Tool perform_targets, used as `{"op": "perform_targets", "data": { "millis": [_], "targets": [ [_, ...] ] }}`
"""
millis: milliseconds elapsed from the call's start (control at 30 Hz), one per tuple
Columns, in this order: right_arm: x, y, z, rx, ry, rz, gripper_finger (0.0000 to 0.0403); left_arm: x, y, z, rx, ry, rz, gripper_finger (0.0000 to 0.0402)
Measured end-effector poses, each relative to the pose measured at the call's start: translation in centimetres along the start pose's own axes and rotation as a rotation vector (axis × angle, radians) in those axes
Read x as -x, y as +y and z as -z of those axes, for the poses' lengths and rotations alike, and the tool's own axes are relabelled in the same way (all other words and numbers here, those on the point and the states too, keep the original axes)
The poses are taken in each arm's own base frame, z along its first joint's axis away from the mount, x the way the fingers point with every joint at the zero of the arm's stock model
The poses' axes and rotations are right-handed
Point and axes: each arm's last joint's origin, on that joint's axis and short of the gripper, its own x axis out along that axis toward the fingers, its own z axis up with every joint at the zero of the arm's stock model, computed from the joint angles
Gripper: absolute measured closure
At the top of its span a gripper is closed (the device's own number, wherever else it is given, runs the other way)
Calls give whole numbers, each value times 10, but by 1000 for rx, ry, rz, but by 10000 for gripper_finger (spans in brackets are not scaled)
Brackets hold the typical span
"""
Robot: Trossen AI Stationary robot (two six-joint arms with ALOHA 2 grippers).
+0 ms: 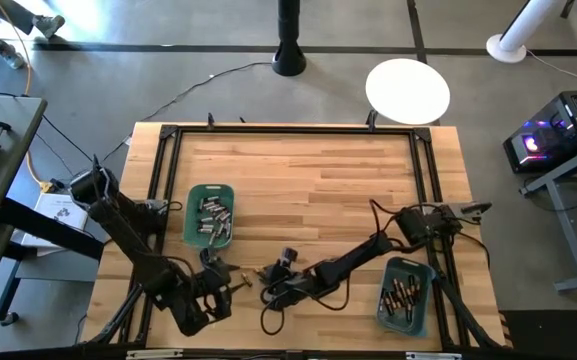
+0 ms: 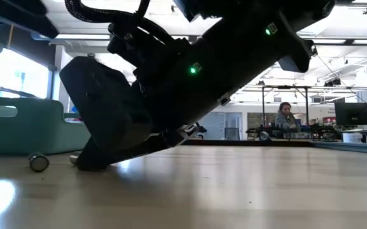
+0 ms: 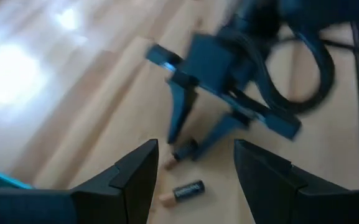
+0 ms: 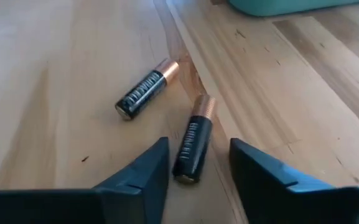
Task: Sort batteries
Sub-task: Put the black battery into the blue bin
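Right pincer (image 4: 195, 163), spread, straddles one battery (image 4: 193, 147); left pincer (image 3: 195, 165) spread too.

Two dark copper-capped batteries (image 4: 144, 91) (image 4: 193, 139) lie loose on the bench (image 1: 308, 175), hemmed in near its front edge by the right end effector (image 1: 268, 283), whose open fingers flank one cell, and the left end effector (image 1: 230, 280), fingers spread close by. The left teal bin (image 1: 210, 214) of silvery cells stands just behind the left arm; the right teal bin (image 1: 406, 294) blocks the front right corner. The bench's middle and back lie open.
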Motion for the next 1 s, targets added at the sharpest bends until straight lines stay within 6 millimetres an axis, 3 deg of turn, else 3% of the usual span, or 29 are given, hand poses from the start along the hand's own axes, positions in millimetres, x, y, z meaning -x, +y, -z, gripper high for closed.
{"op": "perform_targets", "data": {
  "millis": [200, 267, 367, 500, 600, 800, 1000],
  "targets": [
    [0, -1, 0, -1, 8, -2, 369, 5, -12, 22, -33, 66, 45, 202],
    [3, -1, -1, 7, -11, 42, 373, 11, -14, 29, -19, 73, 52, 202],
    [23, 1, -10, 53, -33, 137, 373, 17, -17, 37, 12, 54, 54, 202],
    [93, 12, -47, 111, -108, 190, 373, 21, -21, 45, 8, 18, 47, 202],
    [153, 15, -58, 146, -92, 180, 373, 18, -23, 50, -11, 20, 38, 202],
    [275, 4, -59, -28, -3, 38, 373, 9, -27, 57, -27, 33, 20, 202],
    [350, -15, -30, -325, 314, -23, 373, 5, -27, 57, -50, 40, 16, 202]
  ]
}}
